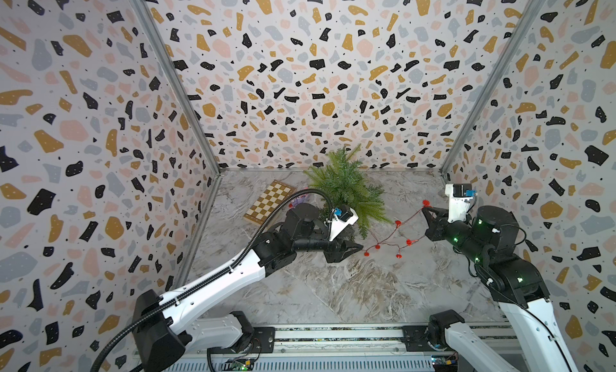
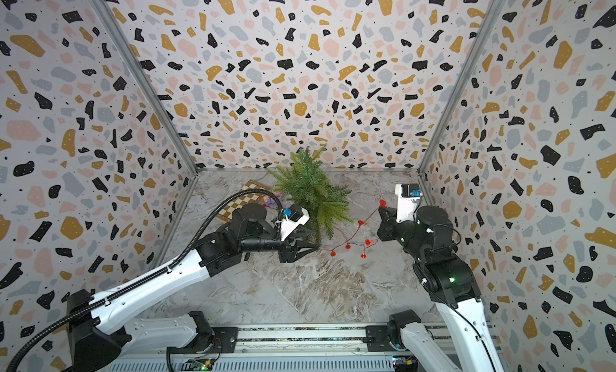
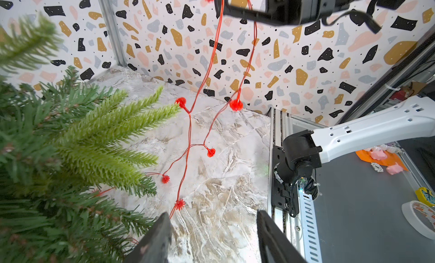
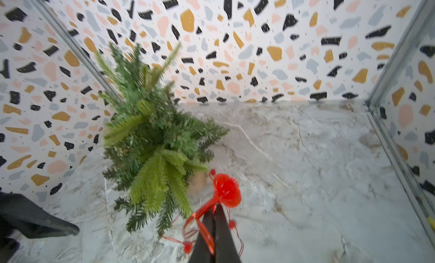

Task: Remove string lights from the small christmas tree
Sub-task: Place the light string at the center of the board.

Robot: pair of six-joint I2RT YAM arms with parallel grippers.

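Now the right gripper (image 4: 214, 206) is pinched tight on the string lights (image 1: 398, 223); the thin red wire with spiky red bulbs sags from it toward the small christmas tree (image 1: 346, 187); the left gripper (image 3: 213, 214) stands half open, empty.

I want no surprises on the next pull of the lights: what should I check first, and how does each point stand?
1. Grip: right tool shut on the string lights: ok.
2. Spare hand: left tool open and empty: ok.
3. Strand free of the small christmas tree: not ok; the wire runs in among its lower branches.
4. Tree firm on its base: cannot tell.
5. Strand apart from the chessboard: ok.
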